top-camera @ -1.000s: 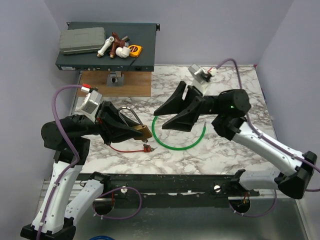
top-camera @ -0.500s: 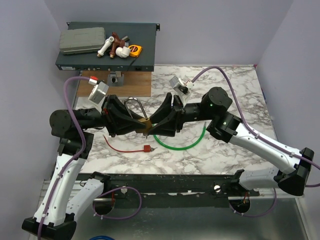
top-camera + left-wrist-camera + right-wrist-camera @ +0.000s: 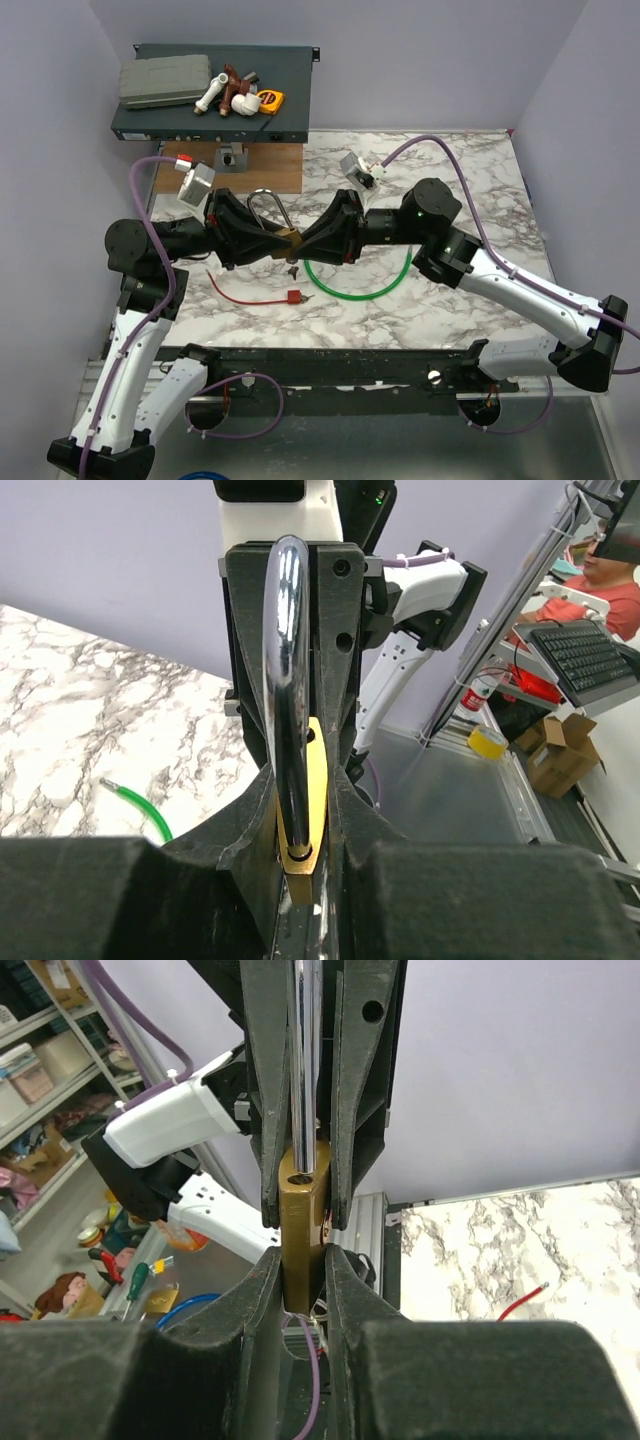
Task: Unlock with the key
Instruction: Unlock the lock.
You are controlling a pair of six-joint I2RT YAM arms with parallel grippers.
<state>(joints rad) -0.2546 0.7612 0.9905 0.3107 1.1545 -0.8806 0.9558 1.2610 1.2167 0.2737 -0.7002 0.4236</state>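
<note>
The brass padlock (image 3: 289, 241) with its silver shackle (image 3: 265, 208) hangs in the air between both arms, above the marble table (image 3: 450, 300). My left gripper (image 3: 277, 243) is shut on the padlock's upper body; in the left wrist view (image 3: 300, 815) the brass body (image 3: 314, 780) sits between its pads. My right gripper (image 3: 306, 246) comes from the right and is shut on the padlock's lower end (image 3: 302, 1210). A tiny silvery key (image 3: 312, 1317) on a ring shows just under the padlock between my right fingers; in the top view it dangles as a small dark bit (image 3: 292, 268).
A green cable loop (image 3: 365, 290) and a red wire (image 3: 250, 296) lie on the table under the grippers. A wooden board (image 3: 235, 165) and a black rack unit (image 3: 215, 105) carrying fittings and a tape measure stand at the back left.
My left arm moved the padlock slightly toward the back. My right gripper swung left from wide open and closed on the padlock's free end.
</note>
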